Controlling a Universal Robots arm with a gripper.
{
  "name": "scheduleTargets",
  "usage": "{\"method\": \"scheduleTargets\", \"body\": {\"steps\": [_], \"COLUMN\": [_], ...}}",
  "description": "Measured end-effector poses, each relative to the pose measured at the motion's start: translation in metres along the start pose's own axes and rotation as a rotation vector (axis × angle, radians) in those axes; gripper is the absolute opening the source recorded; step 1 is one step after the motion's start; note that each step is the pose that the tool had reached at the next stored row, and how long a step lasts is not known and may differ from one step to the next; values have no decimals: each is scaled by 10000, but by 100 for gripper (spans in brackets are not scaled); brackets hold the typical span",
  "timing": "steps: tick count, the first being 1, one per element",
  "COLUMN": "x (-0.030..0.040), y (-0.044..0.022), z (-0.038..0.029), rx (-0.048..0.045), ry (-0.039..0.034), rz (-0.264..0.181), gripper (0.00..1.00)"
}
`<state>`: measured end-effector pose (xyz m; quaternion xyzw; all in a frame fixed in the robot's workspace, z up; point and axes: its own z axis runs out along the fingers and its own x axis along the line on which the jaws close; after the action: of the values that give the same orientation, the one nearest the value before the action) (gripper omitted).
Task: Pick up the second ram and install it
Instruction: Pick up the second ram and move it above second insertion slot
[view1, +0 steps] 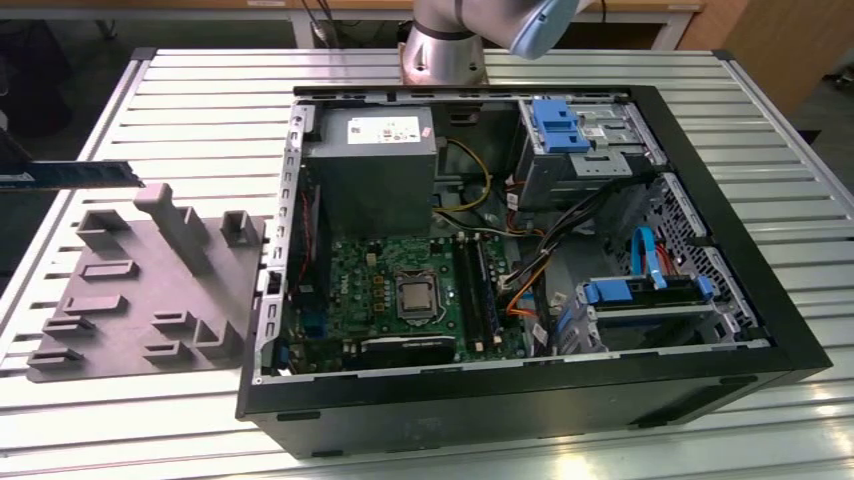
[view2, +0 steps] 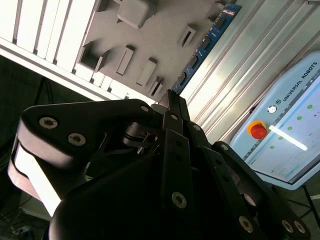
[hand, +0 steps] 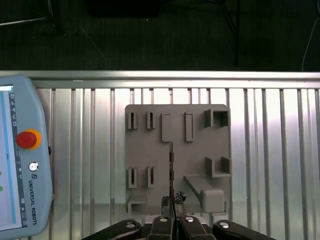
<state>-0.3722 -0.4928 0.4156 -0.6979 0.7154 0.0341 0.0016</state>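
visitor: where's the stick, and what is your tool doing to it?

me: my gripper (view2: 170, 102) has its fingers drawn together on one end of the second ram (view2: 205, 47), so the board juts straight out past the tips. in the exterior view it hangs level in the air above the slatted table (view1: 200, 100), near the grey holder (view1: 134, 290) but apart from it, and well apart from the open computer case (view1: 534, 400).

visitor: why grip it by the end?

me: my guess is that an end grip leaves both long edges free and spares most of the chips (a flat board like this wants squeezing on its faces). the holder's ribs and pockets look made to stand parts upright where fingers can reach them. the case lies on its side with the panel off, so the motherboard slots (view1: 474, 285) face up.

visitor: anything you can't make out?

me: plenty. in the second wrist view the finger links cover the pads, so i judge the clamp from the closed tips, not from seeing contact. in the first wrist view the stick is edge-on, a thin dark line over the holder. the exterior view's left edge cuts off the stick's gripped end. and i can't tell whether any slot already has a stick in it, because cables and shadow crowd that spot. the teach pendant (view2: 285, 135) is cropped too.
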Motion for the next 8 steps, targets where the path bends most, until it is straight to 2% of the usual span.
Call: {"method": "scheduleTargets", "body": {"steps": [8], "x": [-3], "y": [-111], "z": [-5], "rx": [0], "ry": [0], "rz": [0], "gripper": [11]}}
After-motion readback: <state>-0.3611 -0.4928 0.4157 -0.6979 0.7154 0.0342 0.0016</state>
